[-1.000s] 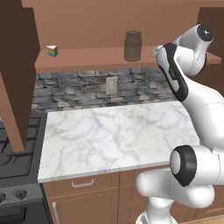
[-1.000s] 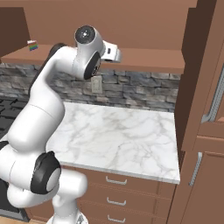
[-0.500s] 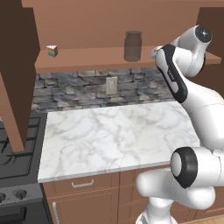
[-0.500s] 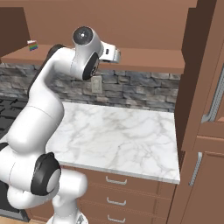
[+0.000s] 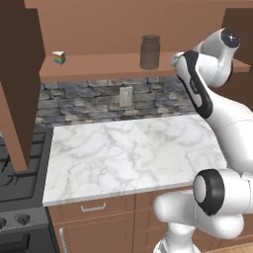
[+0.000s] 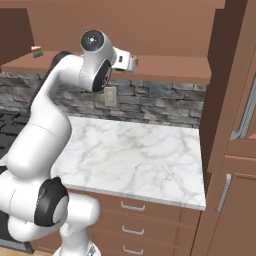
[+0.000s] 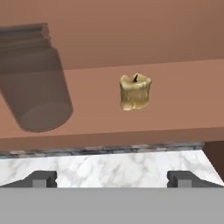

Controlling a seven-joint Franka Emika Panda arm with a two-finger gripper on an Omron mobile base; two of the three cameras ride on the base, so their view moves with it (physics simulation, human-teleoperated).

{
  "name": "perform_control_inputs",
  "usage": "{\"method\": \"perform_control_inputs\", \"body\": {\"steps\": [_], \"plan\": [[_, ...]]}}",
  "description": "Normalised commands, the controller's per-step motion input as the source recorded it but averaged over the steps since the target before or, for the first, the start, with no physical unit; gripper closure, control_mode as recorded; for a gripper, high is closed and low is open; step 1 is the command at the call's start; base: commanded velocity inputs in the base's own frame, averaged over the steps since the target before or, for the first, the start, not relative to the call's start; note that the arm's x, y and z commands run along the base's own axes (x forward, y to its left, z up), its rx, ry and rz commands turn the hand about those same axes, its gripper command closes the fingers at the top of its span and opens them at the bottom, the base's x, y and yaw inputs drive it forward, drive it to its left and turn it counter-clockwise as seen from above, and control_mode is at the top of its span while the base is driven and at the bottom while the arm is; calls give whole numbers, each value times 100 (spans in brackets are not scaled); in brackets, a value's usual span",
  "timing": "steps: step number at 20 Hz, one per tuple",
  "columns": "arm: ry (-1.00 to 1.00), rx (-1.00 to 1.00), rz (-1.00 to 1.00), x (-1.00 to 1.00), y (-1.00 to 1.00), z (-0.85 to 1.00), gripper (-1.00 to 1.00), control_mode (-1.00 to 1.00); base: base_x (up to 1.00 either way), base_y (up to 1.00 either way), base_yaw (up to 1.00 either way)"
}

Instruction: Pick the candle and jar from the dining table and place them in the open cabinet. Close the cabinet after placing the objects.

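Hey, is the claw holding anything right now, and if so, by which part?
Nothing is held. The claw is open, its tips apart over the marble counter, while the candle and the jar sit on the cabinet shelf, untouched.

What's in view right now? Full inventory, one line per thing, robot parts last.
grey translucent cylindrical jar: 1, grey, upright on the wooden cabinet shelf.
small yellow-gold squat candle: 1, yellow-gold, on the same shelf, apart from the jar.
small rainbow-striped wedge: 1, multicoloured, on the shelf toward its stove-side end.
brown wooden cabinet shelf: 1, brown, above the stone wall strip.
brown cabinet door: 1, brown, swung open over the stove.
white grey-veined marble counter: 1, white, below the shelf.
grey stone backsplash: 1, grey, carries a pale outlet plate.
black stove: 1, black, beside the counter.
white robot arm: 1, white with dark joints, raised to the shelf.
tool: 1, dark fingertips, open, holding nothing, facing the candle.
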Motion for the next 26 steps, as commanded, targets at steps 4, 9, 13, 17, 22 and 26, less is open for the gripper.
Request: {"method": "perform_control_inputs", "body": {"steps": [4,9,13,17,22,26], "plan": [[-2,0,0,-45,0,0,-100,-100,0,0,0],[-6,0,0,-61,0,0,-100,-100,0,0,0],[-6,0,0,-64,0,0,-100,-100,0,0,0],[-4,0,0,-44,0,0,-100,-100,0,0,0],[-3,0,0,-25,0,0,-100,-100,0,0,0],[-2,0,0,-23,0,1,-100,-100,0,0,0]]}}
